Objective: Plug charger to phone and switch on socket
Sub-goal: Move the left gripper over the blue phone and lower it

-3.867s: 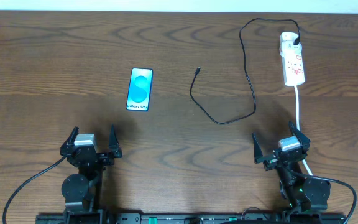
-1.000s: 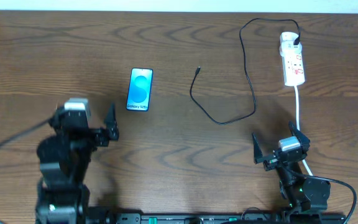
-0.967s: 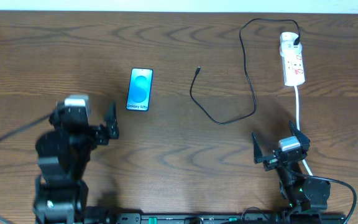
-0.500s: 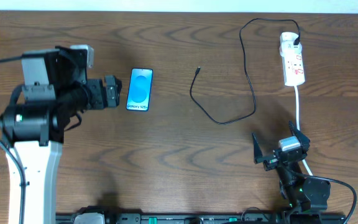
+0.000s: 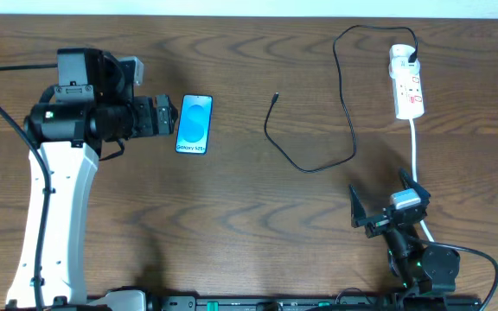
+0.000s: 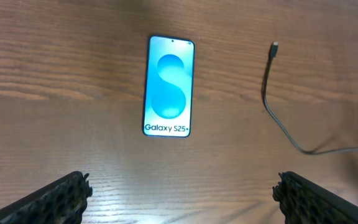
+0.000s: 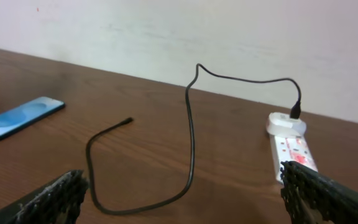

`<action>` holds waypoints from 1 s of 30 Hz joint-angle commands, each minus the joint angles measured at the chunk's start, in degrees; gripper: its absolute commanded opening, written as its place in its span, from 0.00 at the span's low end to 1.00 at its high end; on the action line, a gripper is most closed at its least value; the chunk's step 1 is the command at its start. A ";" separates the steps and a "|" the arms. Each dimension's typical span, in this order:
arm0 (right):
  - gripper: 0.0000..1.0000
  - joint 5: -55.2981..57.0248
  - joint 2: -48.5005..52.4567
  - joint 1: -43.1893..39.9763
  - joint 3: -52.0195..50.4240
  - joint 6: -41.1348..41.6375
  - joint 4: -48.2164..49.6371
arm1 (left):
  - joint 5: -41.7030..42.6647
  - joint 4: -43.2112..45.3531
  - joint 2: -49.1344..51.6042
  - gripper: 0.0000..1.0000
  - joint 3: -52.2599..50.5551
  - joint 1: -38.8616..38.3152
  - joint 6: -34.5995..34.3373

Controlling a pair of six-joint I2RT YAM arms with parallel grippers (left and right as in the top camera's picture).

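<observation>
Since the earliest overhead view, the left arm has left its folded rest at the near edge of the table [image 5: 232,225]. It now stretches up the left side, and over the last half second it has edged a little further toward the phone [image 5: 194,123]. The left gripper [image 5: 161,117] sits just to the left of the phone in the overhead view. Its wrist camera looks straight down on the phone [image 6: 169,86], which lies face up with the blue screen lit and the "Galaxy S25+" text readable. The left gripper [image 6: 182,182] has its jaws spread wide, one finger in each lower corner of that view, and they hold nothing. The phone has not moved in any frame, and neither has the charger [image 5: 305,170]. The charger's small connector tip lies loose on the wood to the right of the phone, well apart from it. Its cable [image 6: 265,93] loops away and climbs back to the black plug seated in the far end of the socket [image 5: 407,82]. The socket stays at the far right, and its thick white cord [image 5: 415,142] trails toward the near edge. The right gripper [image 5: 380,199] remains parked by the near right edge, shifted only slightly. Its jaws are also apart and empty. Its own view [image 7: 180,177] looks across the charger [image 7: 190,137] to the socket [image 7: 293,146].
</observation>
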 commanded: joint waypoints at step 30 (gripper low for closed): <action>0.99 -2.99 53.68 0.33 75.49 0.76 -52.54 | -10.99 0.85 17.90 0.98 8.81 -6.84 -6.88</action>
